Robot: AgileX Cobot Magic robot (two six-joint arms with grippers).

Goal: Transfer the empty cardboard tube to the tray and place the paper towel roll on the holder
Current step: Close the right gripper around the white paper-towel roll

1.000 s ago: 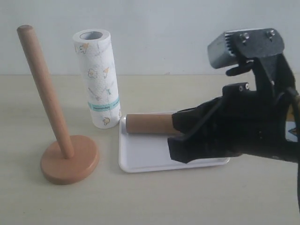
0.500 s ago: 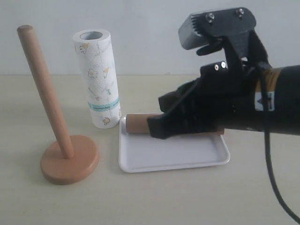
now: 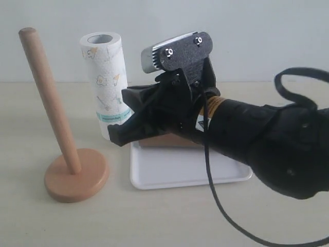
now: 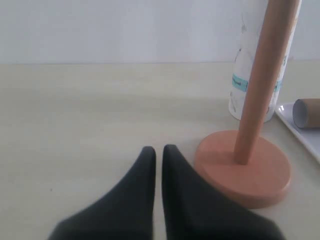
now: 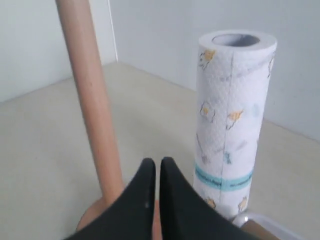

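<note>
The empty cardboard tube (image 3: pixel 164 142) lies along the back of the white tray (image 3: pixel 180 172), mostly hidden behind my right arm. My right gripper (image 3: pixel 115 138) is shut on nothing and hangs just in front of the paper towel roll (image 3: pixel 105 77), which stands upright beside the tray. In the right wrist view the gripper (image 5: pixel 157 162) points between the roll (image 5: pixel 232 115) and the holder's pole (image 5: pixel 90 100). The wooden holder (image 3: pixel 76 175) stands at the left with a bare pole. My left gripper (image 4: pixel 158 150) is shut and empty, held above the table with the holder's base (image 4: pixel 245 167) ahead and to its right.
In the left wrist view the roll (image 4: pixel 239 85) stands behind the pole (image 4: pixel 262 75), and the tube's end (image 4: pixel 306 112) rests on the tray's rim (image 4: pixel 300 134). A pale wall backs the beige table (image 3: pixel 169 216). My right arm's black cable (image 3: pixel 216 200) loops over the table.
My right arm has swept left across the tray toward the paper towel roll and now covers most of the tube. The tube, roll and holder have not moved.
</note>
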